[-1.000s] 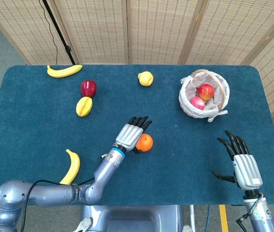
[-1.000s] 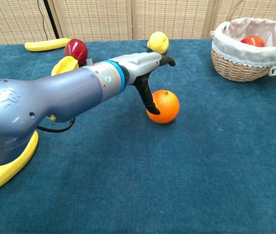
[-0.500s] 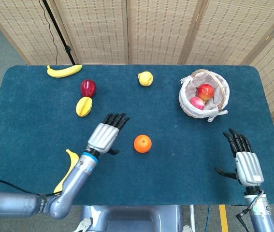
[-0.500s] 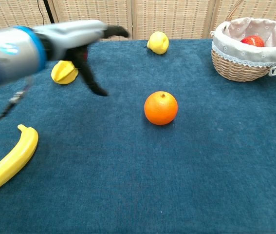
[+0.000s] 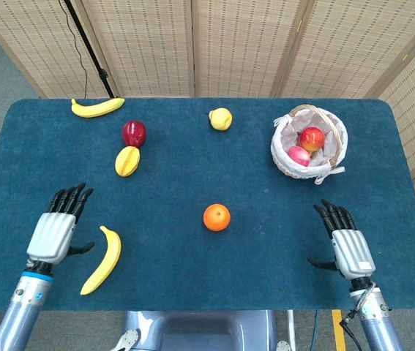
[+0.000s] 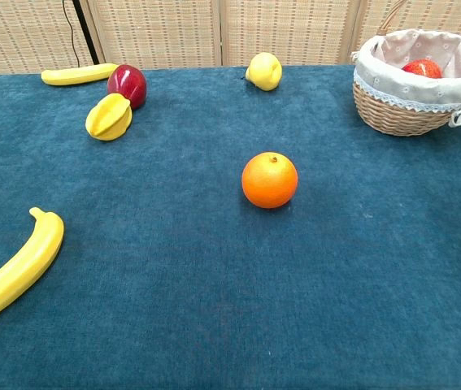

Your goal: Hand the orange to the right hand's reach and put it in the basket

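Note:
The orange (image 5: pixel 217 217) lies alone on the blue cloth near the table's middle, also plain in the chest view (image 6: pixel 269 179). The wicker basket (image 5: pixel 288 162) with white lining stands at the back right (image 6: pixel 393 114) and holds two red fruits. My left hand (image 5: pixel 57 229) hovers open at the front left, far from the orange, beside a banana. My right hand (image 5: pixel 345 243) is open at the front right, well to the right of the orange. Only a blurred fingertip of my left hand shows in the chest view.
A banana (image 5: pixel 104 259) lies by my left hand. Further back lie a starfruit (image 5: pixel 127 161), a dark red apple (image 5: pixel 134 133), another banana (image 5: pixel 97 108) and a yellow fruit (image 5: pixel 220 118). Bamboo screens stand behind the table.
My left hand let go of the orange and drew back to the front left. The orange stays where it was set. My right hand shifted slightly left and forward.

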`<state>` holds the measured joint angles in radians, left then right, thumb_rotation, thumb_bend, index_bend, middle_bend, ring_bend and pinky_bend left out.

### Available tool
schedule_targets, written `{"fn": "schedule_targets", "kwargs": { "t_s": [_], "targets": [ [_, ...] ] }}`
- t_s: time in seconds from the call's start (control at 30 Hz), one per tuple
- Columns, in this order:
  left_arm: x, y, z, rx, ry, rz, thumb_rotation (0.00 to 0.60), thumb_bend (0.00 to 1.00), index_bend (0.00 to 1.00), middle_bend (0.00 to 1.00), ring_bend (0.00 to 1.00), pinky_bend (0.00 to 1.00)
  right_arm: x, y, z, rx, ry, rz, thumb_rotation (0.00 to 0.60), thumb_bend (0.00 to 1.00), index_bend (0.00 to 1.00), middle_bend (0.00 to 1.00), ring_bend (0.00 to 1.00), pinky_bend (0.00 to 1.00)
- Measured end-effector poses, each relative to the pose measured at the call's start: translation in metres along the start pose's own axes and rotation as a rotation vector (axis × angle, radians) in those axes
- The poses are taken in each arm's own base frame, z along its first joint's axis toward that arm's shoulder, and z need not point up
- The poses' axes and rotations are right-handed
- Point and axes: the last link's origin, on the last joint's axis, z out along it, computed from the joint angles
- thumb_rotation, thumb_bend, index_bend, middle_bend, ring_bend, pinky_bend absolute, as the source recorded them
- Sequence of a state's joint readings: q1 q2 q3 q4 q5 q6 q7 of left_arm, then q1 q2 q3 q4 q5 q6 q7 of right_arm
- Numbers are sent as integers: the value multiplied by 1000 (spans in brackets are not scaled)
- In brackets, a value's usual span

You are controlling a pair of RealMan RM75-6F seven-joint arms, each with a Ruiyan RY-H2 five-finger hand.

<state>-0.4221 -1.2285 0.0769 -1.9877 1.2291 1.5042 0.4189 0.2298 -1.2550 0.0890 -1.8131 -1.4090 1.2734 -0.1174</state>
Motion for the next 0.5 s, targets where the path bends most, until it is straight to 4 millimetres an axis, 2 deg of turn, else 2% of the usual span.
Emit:
{"fn": "schedule_targets", "kwargs": {
  "t_s": [0.13,0.23,0.5],
  "targets": [
    [-6,-26,-23,86,16,-10,600,0,0,0,0,51,-13,-20,12,59,-92,3,600,0,0,0,0,0],
    [-10,-37,-31,125,19,1,600,0,0,0,0,51,-19,-44,23,121,-136,3,600,0,0,0,0,0],
    [-15,-44,-36,140,12,-18,600,0,0,0,0,51,-39,-91,49,205,-186,-40,600,0,0,0,0,0]
  ]
}}
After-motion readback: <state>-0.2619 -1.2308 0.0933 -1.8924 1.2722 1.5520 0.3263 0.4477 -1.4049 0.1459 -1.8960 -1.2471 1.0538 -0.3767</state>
